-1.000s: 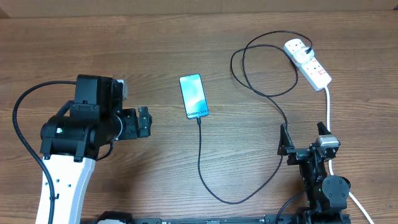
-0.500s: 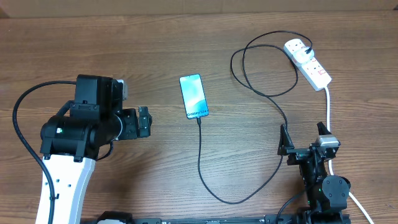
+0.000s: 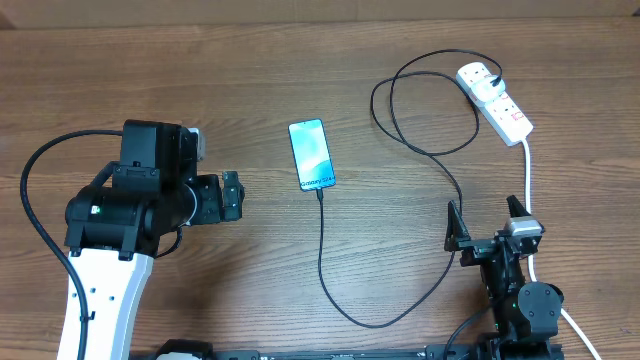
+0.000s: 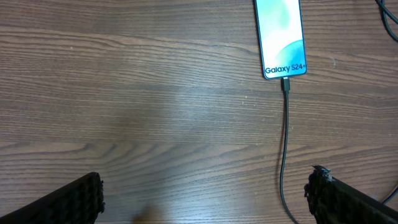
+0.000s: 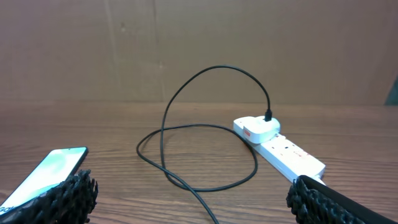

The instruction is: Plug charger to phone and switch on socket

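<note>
Overhead: phone [image 3: 312, 155] lies flat, screen up, near table [image 3: 300, 60] centre, its long axis running roughly 12 to 6. Charger [image 3: 322, 250] tip sits in the phone's 6 o'clock edge. The cable drops toward 6, curves round at 5, climbs to 2, loops, and ends at the socket [image 3: 500, 103]. Socket lies at 2 o'clock from the phone, well apart from it, with a white cord [image 3: 527, 170] trailing toward 6. Left gripper [image 3: 238, 196] sits at 8 o'clock of the phone, near but not touching, fingers spread, holding nothing. Right gripper [image 3: 487, 225] is at 4 o'clock of the phone, fingers spread wide and empty. The cable passes just beside its left finger.

Left wrist: left gripper [image 4: 205, 199] fingertips show at the two bottom corners, far apart, with bare wood between them. Phone [image 4: 280, 31] is at 1 o'clock, "Galaxy S24+" readable, and the connector [image 4: 286, 84] is seated in its lower edge. Cable [image 4: 285, 155] runs down toward 6.

Right wrist: right gripper [image 5: 193, 199] fingertips at the bottom corners, spread, nothing between. Phone [image 5: 46, 171] at 8 o'clock. Socket [image 5: 286, 152] at 3 o'clock, with the cable [image 5: 205, 74] arching over into a white block [image 5: 258, 129] on its far end. Can't tell the switch position.
</note>
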